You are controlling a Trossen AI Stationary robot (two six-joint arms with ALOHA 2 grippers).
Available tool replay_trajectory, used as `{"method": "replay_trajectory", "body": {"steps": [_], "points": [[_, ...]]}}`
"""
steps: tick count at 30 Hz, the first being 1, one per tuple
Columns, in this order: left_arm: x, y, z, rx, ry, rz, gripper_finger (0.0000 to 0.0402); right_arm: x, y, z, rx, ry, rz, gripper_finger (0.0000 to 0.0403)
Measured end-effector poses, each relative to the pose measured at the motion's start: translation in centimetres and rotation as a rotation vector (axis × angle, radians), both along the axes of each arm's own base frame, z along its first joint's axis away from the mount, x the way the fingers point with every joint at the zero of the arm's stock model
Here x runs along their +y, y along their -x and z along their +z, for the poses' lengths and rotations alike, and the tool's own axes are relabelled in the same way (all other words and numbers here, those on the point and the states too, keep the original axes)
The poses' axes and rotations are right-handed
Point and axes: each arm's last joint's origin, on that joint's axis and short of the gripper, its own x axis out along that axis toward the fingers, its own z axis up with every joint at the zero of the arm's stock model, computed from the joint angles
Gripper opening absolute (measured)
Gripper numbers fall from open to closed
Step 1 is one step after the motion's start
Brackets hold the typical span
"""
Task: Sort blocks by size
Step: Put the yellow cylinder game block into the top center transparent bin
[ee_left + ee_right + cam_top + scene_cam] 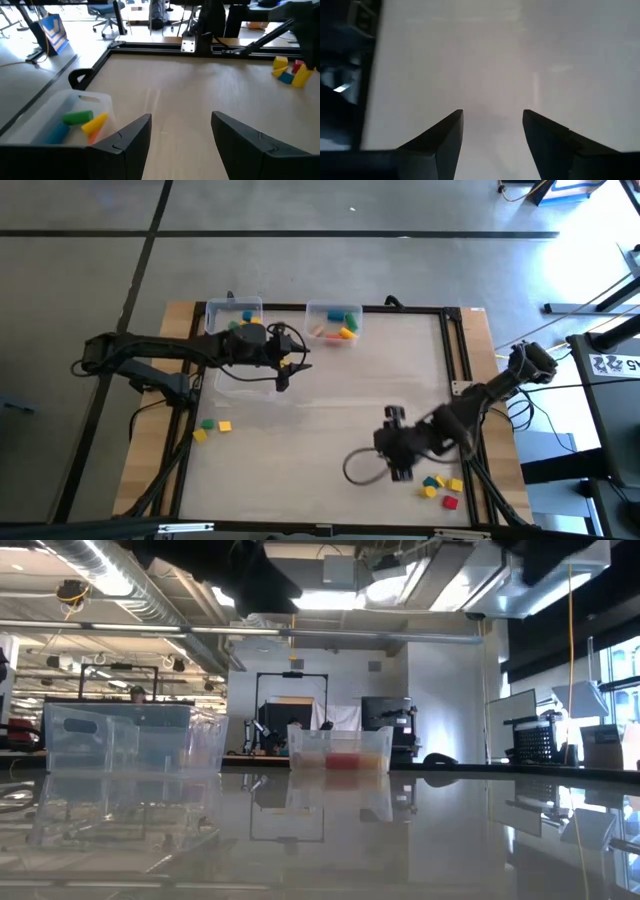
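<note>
Small wooden blocks lie in two loose groups on the table: green and yellow ones (212, 428) near the left edge, and blue, yellow and red ones (441, 487) at the near right, also seen in the left wrist view (290, 71). More blocks lie in two clear bins at the far edge (235, 317) (335, 322). My left gripper (286, 370) (181, 131) hovers open and empty beside the far bins. My right gripper (397, 455) (492, 120) stands open and empty over bare table, left of the near-right blocks.
A black frame (452, 350) runs around the table's work area. A third clear bin (250, 385) stands below the left gripper. In the low view the bins (125, 740) (340, 752) stand at the far side. A cable loop (358, 465) lies beside the right gripper. Bare table spans the middle.
</note>
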Motion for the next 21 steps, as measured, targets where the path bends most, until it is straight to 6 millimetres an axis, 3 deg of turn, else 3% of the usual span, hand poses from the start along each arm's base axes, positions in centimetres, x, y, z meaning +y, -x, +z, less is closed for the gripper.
{"method": "replay_trajectory", "body": {"steps": [10, 21], "points": [[-1.3, 0.2, -1.6, 0.022, 0.02, -0.043, 0.0205, 5.7, 5.1, -0.3, 0.073, -0.164, -0.066, 0.0209], [-1.4, 0.1, -1.4, 0.001, 0.019, -0.044, 0.0205, 10.0, 9.3, -3.8, 0.293, -0.106, -0.086, 0.0209]]}}
